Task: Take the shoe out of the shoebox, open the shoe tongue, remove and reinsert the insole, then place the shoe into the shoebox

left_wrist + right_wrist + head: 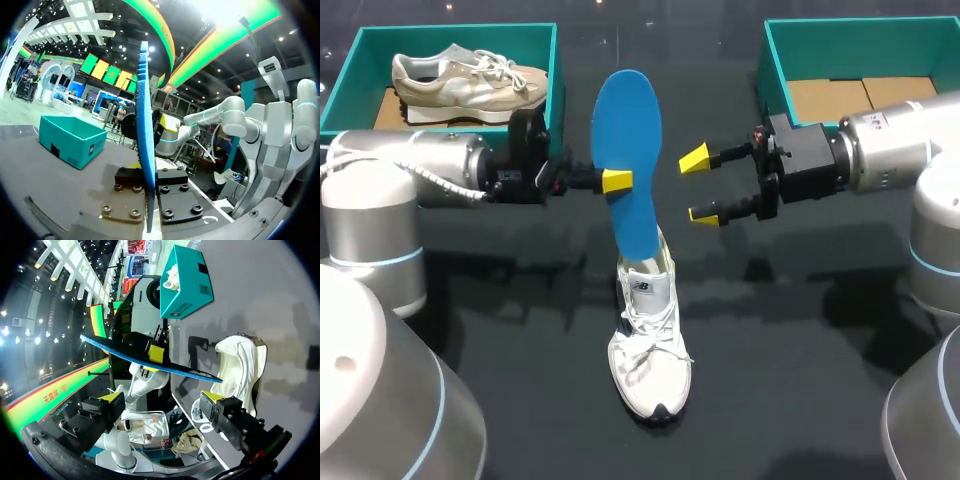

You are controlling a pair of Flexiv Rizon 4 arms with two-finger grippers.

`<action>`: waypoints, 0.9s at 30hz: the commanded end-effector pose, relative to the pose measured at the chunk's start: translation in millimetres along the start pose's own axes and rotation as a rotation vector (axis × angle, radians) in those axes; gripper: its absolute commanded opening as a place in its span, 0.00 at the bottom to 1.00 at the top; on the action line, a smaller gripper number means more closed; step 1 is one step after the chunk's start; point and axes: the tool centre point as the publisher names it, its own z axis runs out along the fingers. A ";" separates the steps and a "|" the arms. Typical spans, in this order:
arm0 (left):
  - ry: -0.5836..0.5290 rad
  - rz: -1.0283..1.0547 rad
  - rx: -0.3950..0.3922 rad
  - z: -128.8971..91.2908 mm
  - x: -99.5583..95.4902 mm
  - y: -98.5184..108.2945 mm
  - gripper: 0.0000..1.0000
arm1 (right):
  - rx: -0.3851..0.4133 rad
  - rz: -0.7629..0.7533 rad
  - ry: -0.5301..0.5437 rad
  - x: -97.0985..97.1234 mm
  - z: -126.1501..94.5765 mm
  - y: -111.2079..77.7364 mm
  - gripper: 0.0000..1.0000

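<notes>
- White lace-up sneaker point(650, 350) is stood on the dark counter point(800, 380).
- Blue foam insole point(628, 150) is clamped in the left claw point(618, 181).
- Right claw point(700, 187) is kept released beside the insole.

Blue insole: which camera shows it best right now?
Head view: the blue insole shows its whole face, pinched by the left end effector, lower end at the white shoe. The left wrist view sees only its thin edge; the right wrist view, a slanted edge-on strip.
</notes>
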 end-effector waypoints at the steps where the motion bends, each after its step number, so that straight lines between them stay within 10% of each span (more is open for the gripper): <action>1: -0.142 0.167 0.018 -3.5 19.5 -1.5 0.00 | -0.001 0.001 -0.002 0.2 1.7 -0.1 1.00; 27: 0.043 0.686 -0.171 31.6 77.1 -13.9 0.00 | -0.001 0.001 -0.002 0.2 1.7 -0.1 1.00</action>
